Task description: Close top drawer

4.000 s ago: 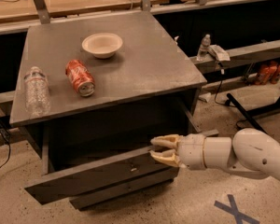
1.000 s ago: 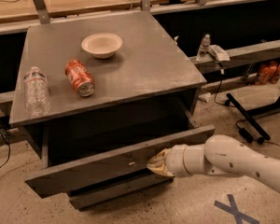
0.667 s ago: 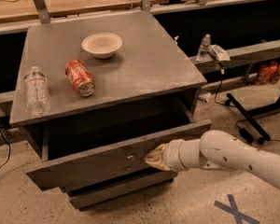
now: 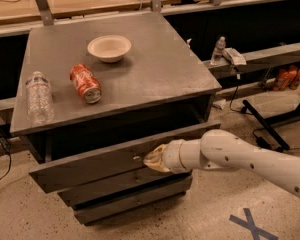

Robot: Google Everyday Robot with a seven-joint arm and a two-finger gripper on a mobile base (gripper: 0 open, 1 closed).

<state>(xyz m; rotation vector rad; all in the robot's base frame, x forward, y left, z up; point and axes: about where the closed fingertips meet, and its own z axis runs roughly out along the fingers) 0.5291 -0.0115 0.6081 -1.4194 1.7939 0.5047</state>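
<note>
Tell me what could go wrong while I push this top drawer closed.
The gripper presses the top drawer front just right of its knob; off-centre force might skew and jam it. A hard stop could roll the soda can lying on its side on the cabinet top.

The top drawer [image 4: 85,168] is seen as a wide, dark grey wooden drawer with a flat front panel spanning the cabinet [image 4: 140,69]; a tiny metal knob [image 4: 136,158] is set at the panel's centre; the drawer is left partly open, its front standing out from the cabinet body, and a dark gap is shown above it under the cabinet top; the panel is kept level and parallel to the cabinet's front edge; the gripper [image 4: 152,160] is placed against the front panel, just right of the knob.
</note>
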